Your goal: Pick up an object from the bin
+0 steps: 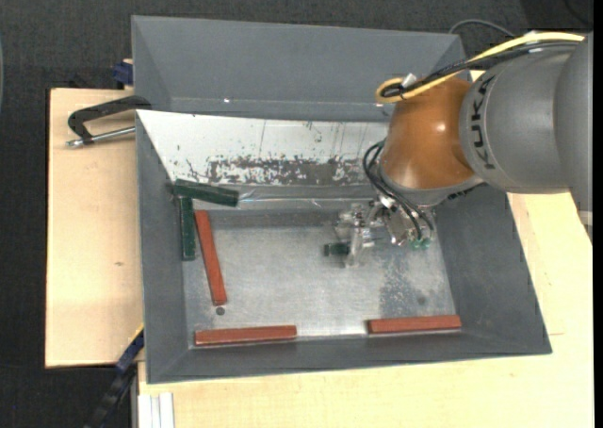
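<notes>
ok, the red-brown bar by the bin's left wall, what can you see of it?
The red-brown bar is a long, straight, flat strip, matte, maybe wood or plastic. It lies on the bin floor by the left wall, running back to front, slightly slanted. Its far end seems to touch a dark green bar.

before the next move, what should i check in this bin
1. gripper down over the bin floor, right of middle: ok
2. small dark green piece just beside it, toward the bin's middle: ok
3. piece held: cannot tell
4. red-brown bar at the front wall lies apart from the gripper: ok
5. green bars at the left side, well away: ok
</notes>
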Robot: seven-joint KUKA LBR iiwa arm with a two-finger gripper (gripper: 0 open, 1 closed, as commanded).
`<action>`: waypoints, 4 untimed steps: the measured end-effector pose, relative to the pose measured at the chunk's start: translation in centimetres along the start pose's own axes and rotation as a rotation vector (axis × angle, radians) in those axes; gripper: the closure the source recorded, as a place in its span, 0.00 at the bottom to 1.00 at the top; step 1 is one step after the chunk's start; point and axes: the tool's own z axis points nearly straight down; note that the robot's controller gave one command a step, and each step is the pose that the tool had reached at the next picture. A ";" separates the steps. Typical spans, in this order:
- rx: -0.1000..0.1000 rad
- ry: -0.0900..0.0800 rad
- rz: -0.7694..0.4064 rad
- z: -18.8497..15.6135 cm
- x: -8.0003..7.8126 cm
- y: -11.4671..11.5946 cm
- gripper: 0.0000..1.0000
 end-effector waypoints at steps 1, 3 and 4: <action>0.000 -0.001 0.000 -1.0 0.0 0.0 1.00; 0.000 -0.002 -0.001 -4.0 0.0 0.1 1.00; 0.001 -0.004 -0.001 -5.2 -0.1 0.1 1.00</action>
